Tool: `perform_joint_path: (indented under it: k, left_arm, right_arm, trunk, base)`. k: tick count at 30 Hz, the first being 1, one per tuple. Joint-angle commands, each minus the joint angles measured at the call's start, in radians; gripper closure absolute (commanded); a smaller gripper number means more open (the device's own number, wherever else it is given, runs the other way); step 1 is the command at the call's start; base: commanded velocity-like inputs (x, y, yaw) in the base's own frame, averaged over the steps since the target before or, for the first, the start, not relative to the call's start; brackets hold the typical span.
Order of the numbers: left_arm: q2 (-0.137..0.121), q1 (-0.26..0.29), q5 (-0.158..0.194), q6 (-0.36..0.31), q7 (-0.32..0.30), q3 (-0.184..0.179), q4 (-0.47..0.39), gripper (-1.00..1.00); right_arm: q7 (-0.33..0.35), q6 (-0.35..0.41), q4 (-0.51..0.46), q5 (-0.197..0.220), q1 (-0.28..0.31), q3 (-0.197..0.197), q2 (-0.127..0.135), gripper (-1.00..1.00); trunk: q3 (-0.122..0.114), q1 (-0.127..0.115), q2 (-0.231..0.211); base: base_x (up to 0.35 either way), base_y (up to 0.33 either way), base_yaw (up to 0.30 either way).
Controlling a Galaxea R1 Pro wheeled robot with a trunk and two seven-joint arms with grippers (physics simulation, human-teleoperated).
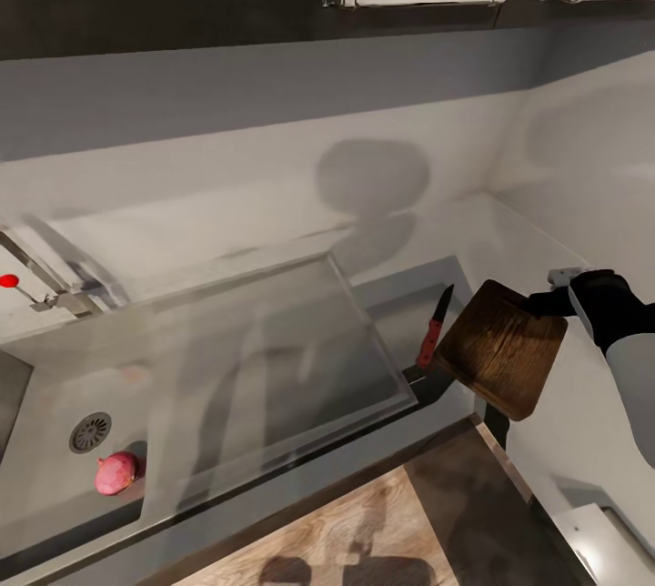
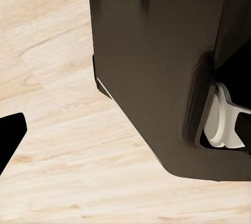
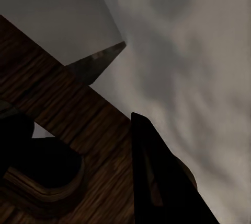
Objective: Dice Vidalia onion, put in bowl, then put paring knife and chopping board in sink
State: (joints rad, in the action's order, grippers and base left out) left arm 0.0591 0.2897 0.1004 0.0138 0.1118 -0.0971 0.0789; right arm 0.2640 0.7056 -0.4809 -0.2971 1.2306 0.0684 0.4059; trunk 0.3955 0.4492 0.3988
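the right hand (image 1: 557, 293) at the right edge of the head view pinches the board (image 1: 501, 349) by its upper right edge and holds it tilted in the air over the table's (image 1: 509, 231) front rim, its long axis running from upper right to lower left. the knife (image 1: 434, 328) lies on the table just left of the board, blade pointing up-frame, beside the sink (image 1: 273, 358), and the onion (image 1: 115, 472) sits in the basin at lower left near the drain. i judge the board must come down flat on the table, and the right arm is nearer; the left hand's state i cannot tell.

no legible text or labels
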Motion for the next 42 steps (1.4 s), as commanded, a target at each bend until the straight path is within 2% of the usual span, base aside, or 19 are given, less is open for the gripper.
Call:
perform_joint_path:
  k: [1, 17, 42]
  left_arm:
    - [0.001, 0.002, 0.01, 0.001, 0.001, -0.009, 0.003, -1.0]
    - [0.001, 0.002, 0.01, 0.002, 0.0, -0.009, 0.003, -1.0]
    - [0.001, 0.002, 0.01, 0.002, 0.0, -0.009, 0.003, -1.0]
  right_arm:
    - [0.009, 0.008, 0.04, 0.015, 0.0, 0.006, -0.001, 1.0]
    - [0.006, 0.011, 0.0, 0.014, 0.0, 0.01, 0.001, 1.0]
    - [0.004, 0.012, -0.002, 0.013, 0.0, 0.01, 0.004, 1.0]
  trunk:
    - [0.002, 0.001, 0.001]
    - [0.001, 0.001, 0.001]
    - [-0.038, 0.001, 0.001]
  base:
    - [0.0, 0.0, 0.0]
    - [0.0, 0.0, 0.0]
    - [0.0, 0.0, 0.0]
